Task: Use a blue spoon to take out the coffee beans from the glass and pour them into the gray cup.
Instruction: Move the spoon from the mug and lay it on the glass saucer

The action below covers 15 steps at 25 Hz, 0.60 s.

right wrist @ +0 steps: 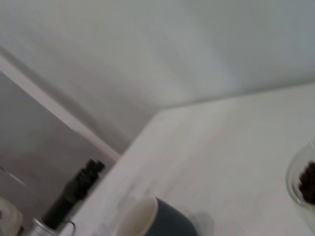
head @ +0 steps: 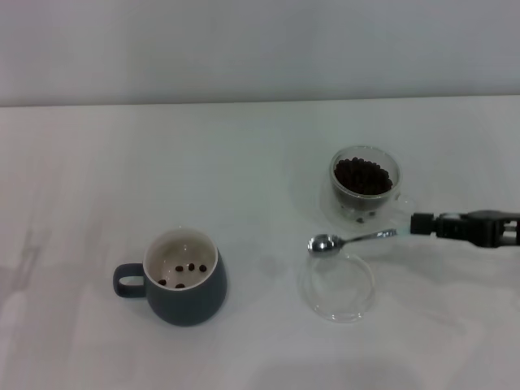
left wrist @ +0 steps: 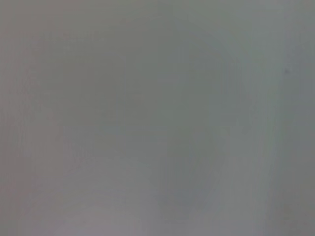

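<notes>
The gray cup [head: 183, 288] stands at the front left with a few coffee beans on its cream inside; it also shows in the right wrist view [right wrist: 167, 222]. The glass [head: 366, 183], filled with coffee beans [head: 363, 176], stands at the right; its edge shows in the right wrist view [right wrist: 301, 184]. My right gripper [head: 418, 225] reaches in from the right, level with the table, and is shut on the blue spoon [head: 349, 240]. The spoon's silver bowl looks empty and hangs over the far rim of the flat dish, in front of the glass. The end of the spoon's handle is hidden in the gripper. My left gripper is out of the head view.
A flat round clear glass dish [head: 340, 302] lies in front of the glass, under the spoon's bowl. The white table [head: 244, 162] ends at a wall behind. In the right wrist view my left gripper shows beyond the table's edge.
</notes>
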### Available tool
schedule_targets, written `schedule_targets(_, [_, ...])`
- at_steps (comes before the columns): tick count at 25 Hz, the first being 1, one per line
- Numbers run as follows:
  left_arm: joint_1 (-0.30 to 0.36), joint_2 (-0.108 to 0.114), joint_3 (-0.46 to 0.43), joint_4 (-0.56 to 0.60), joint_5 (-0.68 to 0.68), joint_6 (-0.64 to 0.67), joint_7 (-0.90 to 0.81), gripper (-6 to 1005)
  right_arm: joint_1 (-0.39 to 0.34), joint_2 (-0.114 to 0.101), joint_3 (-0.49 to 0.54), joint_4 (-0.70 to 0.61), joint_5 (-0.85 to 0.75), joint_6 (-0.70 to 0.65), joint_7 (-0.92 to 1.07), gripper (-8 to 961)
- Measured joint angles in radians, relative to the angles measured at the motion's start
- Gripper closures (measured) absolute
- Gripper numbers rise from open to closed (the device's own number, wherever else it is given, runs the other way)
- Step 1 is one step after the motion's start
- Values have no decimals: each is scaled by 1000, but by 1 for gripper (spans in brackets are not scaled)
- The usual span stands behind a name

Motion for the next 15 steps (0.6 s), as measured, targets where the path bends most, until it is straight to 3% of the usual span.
schedule_targets(15, [-1, -1, 2, 0, 0, -12, 1, 242, 37, 43, 1, 2, -203, 126, 24, 783])
